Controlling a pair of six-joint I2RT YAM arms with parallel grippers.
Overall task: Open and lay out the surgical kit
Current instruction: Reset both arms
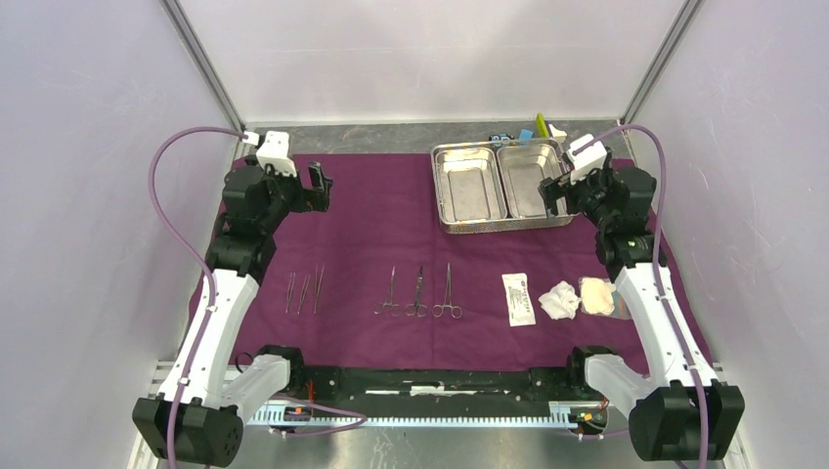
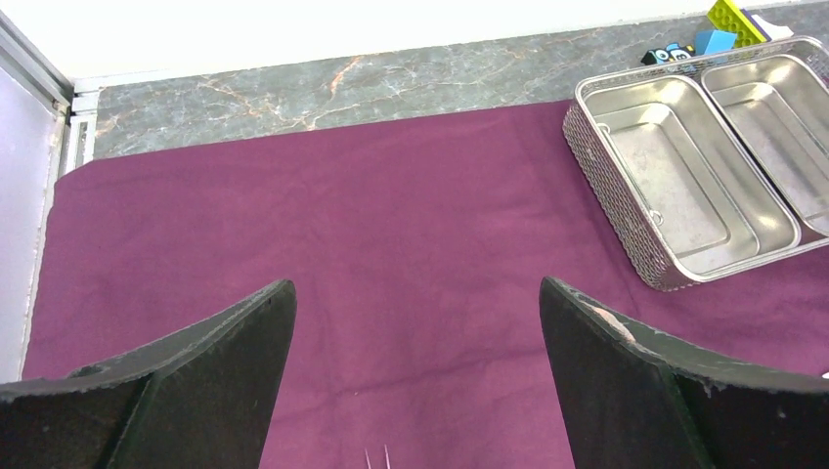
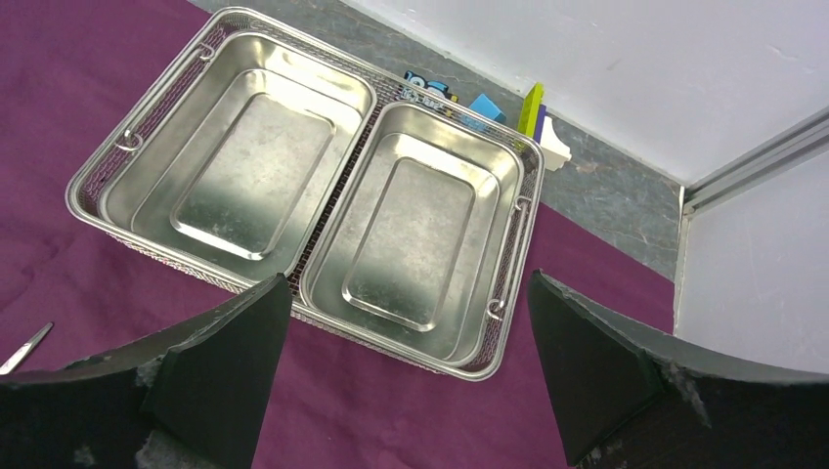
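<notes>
"Top external: where is the kit lying?"
"Cloth (image 1: 381, 234) is covering the table (image 1: 371, 137); tray (image 1: 503, 228) is sitting far right; instruments (image 1: 418, 293), packet (image 1: 519, 298), gauze (image 1: 559, 300) are lying in a near row."
"Jaws?"
"Left jaws and right jaws are both gaping wide, gripping nothing."

Tray (image 1: 504, 226), instruments (image 1: 418, 293), packet (image 1: 519, 298), gauze (image 1: 560, 300) lie on cloth (image 1: 381, 225).

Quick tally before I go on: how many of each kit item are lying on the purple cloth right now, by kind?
Scissor-handled instruments: 3
Tweezers: 3
White packet: 1
Gauze pads: 2 (one white, one beige)
Steel tray: 1
Total: 10
</notes>
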